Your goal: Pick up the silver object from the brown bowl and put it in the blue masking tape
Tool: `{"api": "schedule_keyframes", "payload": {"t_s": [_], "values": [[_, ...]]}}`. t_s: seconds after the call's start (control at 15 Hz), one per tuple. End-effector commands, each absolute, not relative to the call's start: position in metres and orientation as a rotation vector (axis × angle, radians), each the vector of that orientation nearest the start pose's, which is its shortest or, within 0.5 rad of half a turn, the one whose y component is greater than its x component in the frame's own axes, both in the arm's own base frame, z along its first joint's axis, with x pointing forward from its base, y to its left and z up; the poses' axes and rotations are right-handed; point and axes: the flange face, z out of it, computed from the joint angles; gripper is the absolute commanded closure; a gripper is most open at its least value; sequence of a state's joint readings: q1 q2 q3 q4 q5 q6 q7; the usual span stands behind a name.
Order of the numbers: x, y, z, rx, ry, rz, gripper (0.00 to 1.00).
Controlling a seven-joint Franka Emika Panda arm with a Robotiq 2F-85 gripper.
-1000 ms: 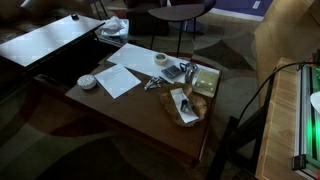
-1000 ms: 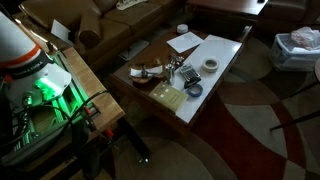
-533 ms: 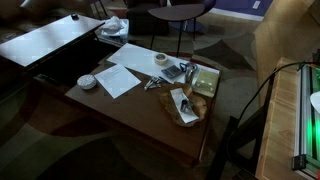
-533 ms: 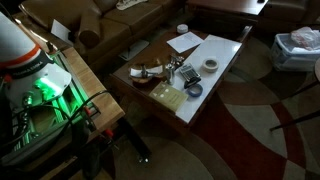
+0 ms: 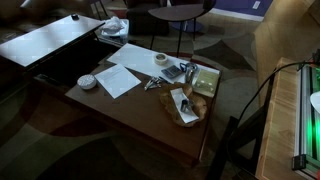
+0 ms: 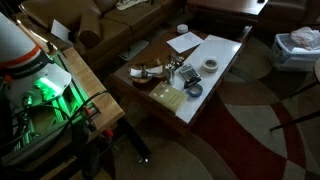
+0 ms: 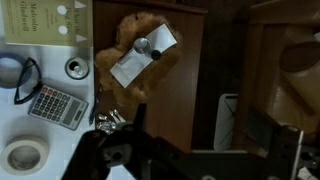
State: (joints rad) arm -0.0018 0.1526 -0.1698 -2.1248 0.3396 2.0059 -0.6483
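The brown bowl [image 5: 186, 106] sits near the table's front edge; it also shows in the other exterior view [image 6: 150, 78] and at the top of the wrist view [image 7: 132, 85]. A strip of white paper [image 7: 143, 54] lies across the bowl and shows pale in an exterior view [image 5: 184, 102]. The blue masking tape [image 6: 193, 90] lies flat on the white part of the table, at the left of the wrist view [image 7: 36, 80]. My gripper [image 7: 130, 150] is a dark shape at the bottom of the wrist view, high above the table; its fingers are not distinct. It is out of both exterior views.
A pale green-yellow book, a calculator [image 7: 57, 105], a white tape roll [image 7: 25, 155] and a dark metal tangle [image 7: 108, 120] lie around the tape. A sheet of paper [image 5: 120, 78] and a small white dish [image 5: 87, 81] lie farther along the table.
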Motion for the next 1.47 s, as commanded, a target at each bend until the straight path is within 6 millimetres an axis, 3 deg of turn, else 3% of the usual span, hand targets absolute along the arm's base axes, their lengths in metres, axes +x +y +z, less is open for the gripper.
{"api": "schedule_keyframes", "payload": {"t_s": [0.0, 0.2, 0.27, 0.33, 0.4, 0.47, 0.73, 0.93, 1.0, 1.07, 1.2, 1.4], "values": [[0.532, -0.07, 0.321, -2.751, -0.405, 0.218, 0.0], [0.534, -0.075, 0.327, -2.744, -0.4, 0.223, 0.0], [0.536, -0.074, 0.32, -2.742, -0.406, 0.246, 0.0], [0.541, -0.071, 0.287, -2.747, -0.357, 0.303, 0.0], [0.54, -0.067, 0.27, -2.714, -0.359, 0.338, 0.0], [0.536, -0.06, 0.238, -2.672, -0.348, 0.37, 0.0], [0.525, -0.032, 0.149, -2.524, -0.323, 0.451, 0.0], [0.515, -0.022, 0.102, -2.506, -0.26, 0.497, 0.0], [0.509, -0.019, 0.098, -2.445, -0.306, 0.54, 0.0], [0.508, -0.018, 0.108, -2.513, -0.299, 0.532, 0.0], [0.505, -0.016, 0.094, -2.483, -0.306, 0.555, 0.0], [0.508, -0.018, 0.096, -2.476, -0.305, 0.548, 0.0]]}}
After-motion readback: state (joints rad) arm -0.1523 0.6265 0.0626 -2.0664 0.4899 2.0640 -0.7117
